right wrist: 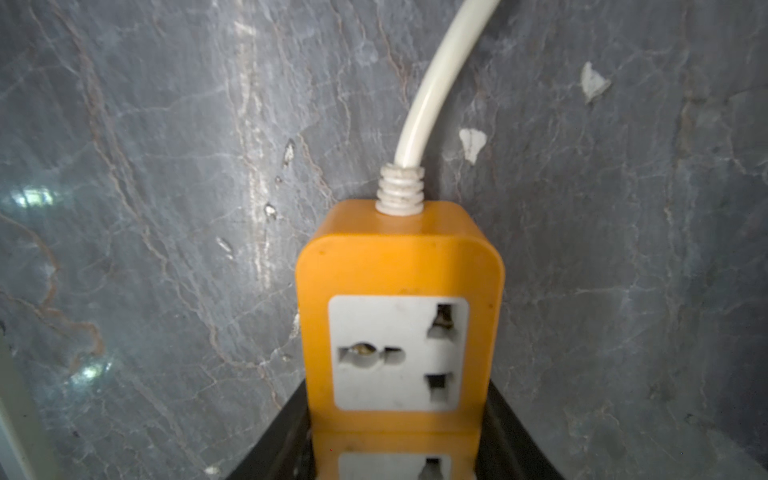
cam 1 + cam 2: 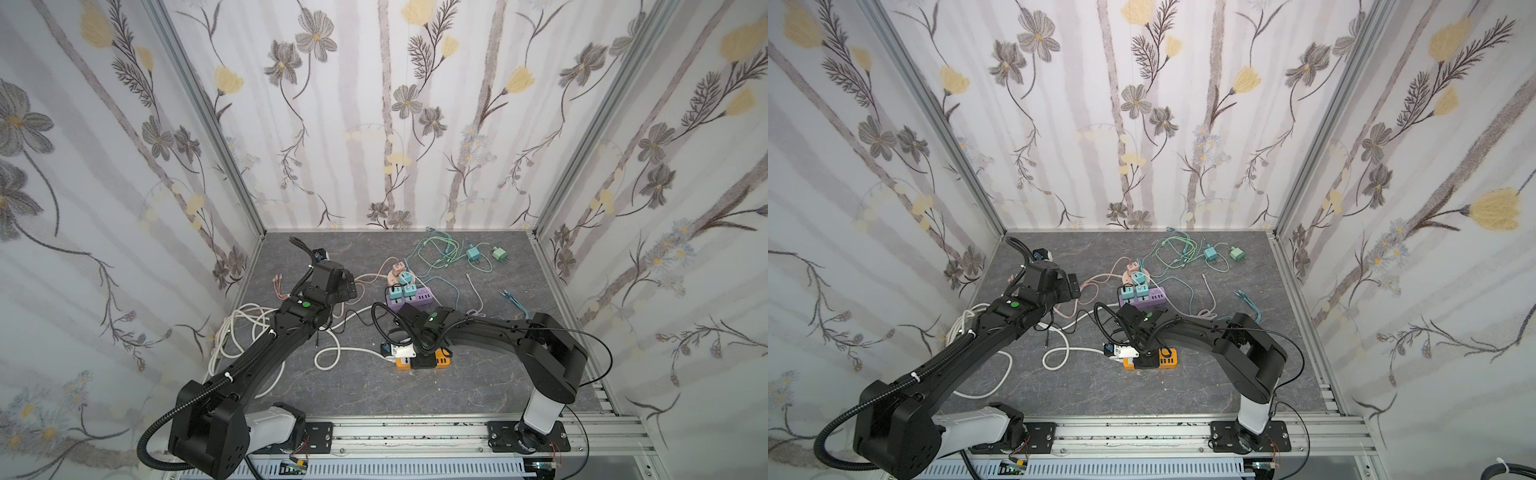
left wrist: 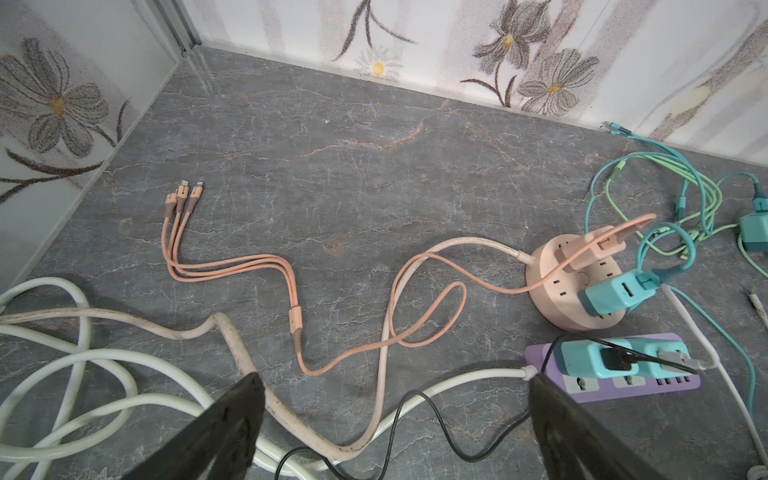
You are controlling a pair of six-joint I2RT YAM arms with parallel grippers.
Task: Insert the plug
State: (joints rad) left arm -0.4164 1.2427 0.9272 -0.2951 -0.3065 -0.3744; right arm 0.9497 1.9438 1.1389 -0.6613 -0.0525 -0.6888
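An orange power strip [image 1: 399, 266] lies on the grey floor near the front middle, with a white empty socket [image 1: 399, 353] facing up and a white cord [image 1: 432, 95] leaving its end. My right gripper [image 1: 398, 399] straddles the strip, one black finger pressed on each long side. In both top views this gripper [image 2: 424, 359] covers the middle of the strip [image 2: 444, 360]. A loose teal plug [image 2: 473, 252] and a loose green plug [image 2: 500, 253] lie at the back right. My left gripper [image 3: 395, 386] hangs open over cables at the back left, holding nothing.
A purple power strip [image 3: 623, 386] with two teal chargers and a round pink socket hub [image 3: 557, 299] sit mid-floor. Pink three-headed cable [image 3: 183, 199], white cord loops [image 2: 245, 332], a thin black wire [image 3: 415, 415] and teal-green cables [image 2: 440, 253] sprawl around them.
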